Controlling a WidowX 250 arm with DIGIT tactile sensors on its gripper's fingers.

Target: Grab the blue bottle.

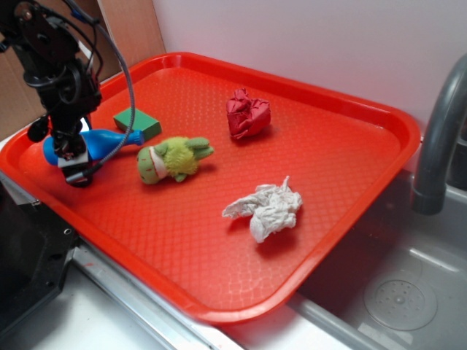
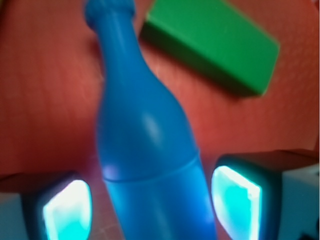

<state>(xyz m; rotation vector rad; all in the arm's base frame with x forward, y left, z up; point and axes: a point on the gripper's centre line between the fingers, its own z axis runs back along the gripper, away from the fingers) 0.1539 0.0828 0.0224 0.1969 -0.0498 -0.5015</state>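
The blue bottle (image 1: 103, 142) (image 2: 145, 150) is glossy bright blue plastic, pin-shaped with a narrow neck, lying on its side near the tray's left edge, neck pointing toward the tray's middle

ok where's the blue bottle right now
The blue bottle lies at the left end of the red tray, beside the green block, with the end effector straddling its wide base.

No readable text, label or number anywhere.
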